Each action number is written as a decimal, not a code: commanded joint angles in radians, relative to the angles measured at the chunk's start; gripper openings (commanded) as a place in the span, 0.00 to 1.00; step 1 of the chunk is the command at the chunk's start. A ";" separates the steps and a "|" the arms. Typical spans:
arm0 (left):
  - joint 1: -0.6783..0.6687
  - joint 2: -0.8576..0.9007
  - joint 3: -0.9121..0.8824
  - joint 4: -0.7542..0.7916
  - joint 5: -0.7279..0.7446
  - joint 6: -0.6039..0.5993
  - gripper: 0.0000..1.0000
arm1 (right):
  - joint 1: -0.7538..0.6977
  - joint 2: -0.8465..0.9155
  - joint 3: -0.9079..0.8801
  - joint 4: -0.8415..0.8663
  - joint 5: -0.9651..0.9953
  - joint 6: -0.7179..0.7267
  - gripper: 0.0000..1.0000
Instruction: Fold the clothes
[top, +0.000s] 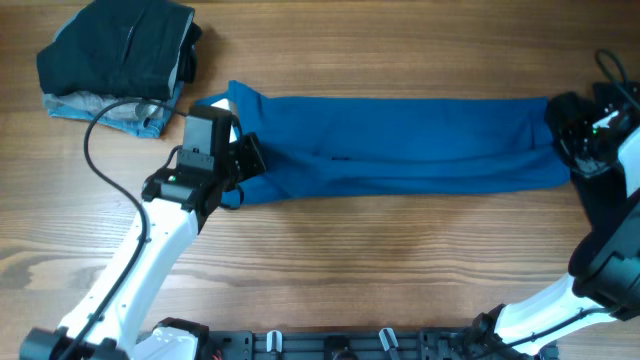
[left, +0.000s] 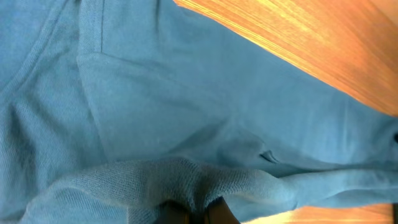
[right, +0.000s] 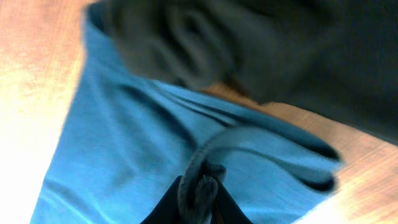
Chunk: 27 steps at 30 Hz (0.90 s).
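Overhead, the long blue cloth garment (top: 400, 140) is stretched left to right on the wooden table (top: 350, 260), one end at each arm; in the left wrist view a bunched fold is pinched in the left gripper (left: 194, 213), and in the right wrist view a gathered edge is clamped in the right gripper (right: 198, 202).

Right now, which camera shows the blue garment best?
The overhead view: the blue garment lies full length across the table, stretched between the left gripper and right gripper. The left wrist view shows only close fabric bunched at its jaws; the right wrist view, a blurred fold pinched in its jaws.
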<state>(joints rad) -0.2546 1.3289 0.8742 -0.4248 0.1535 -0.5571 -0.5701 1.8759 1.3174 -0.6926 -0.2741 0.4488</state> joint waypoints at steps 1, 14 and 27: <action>0.006 0.051 0.003 0.041 -0.052 0.030 0.04 | 0.029 0.017 0.003 0.049 0.010 0.097 0.13; 0.080 0.074 0.003 0.152 -0.117 0.054 0.04 | 0.035 0.039 0.003 0.097 0.069 0.192 0.13; 0.081 0.192 0.003 0.140 -0.106 0.057 0.08 | 0.058 0.095 0.003 0.251 -0.126 0.153 0.10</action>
<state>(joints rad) -0.1818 1.4960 0.8742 -0.2863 0.0498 -0.5190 -0.5148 1.9583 1.3174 -0.4843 -0.3035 0.6178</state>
